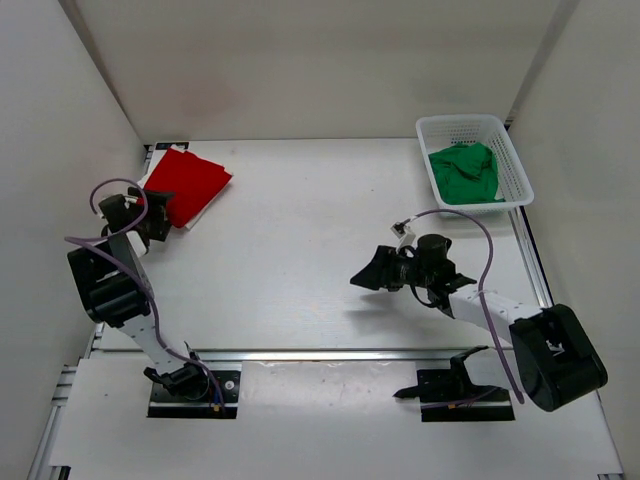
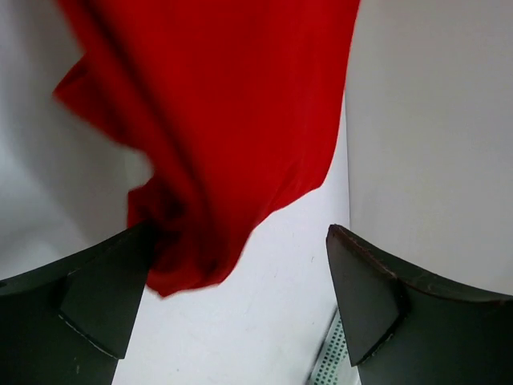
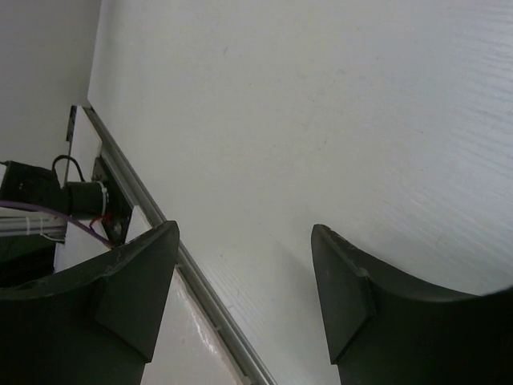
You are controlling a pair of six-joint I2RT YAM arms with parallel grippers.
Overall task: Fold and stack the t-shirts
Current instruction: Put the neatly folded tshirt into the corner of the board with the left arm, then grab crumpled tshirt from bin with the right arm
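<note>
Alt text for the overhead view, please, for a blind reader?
Two robot arms over a white table: the open left fingers sit at the near edge of a folded red t-shirt, far left. The open right fingers hover mid-table, and a green t-shirt lies crumpled in a white mesh basket, far right.

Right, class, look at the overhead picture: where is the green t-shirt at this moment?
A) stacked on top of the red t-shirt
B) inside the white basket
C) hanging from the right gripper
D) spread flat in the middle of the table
B: the green t-shirt lies bunched up inside the white basket at the far right corner of the table.
</note>
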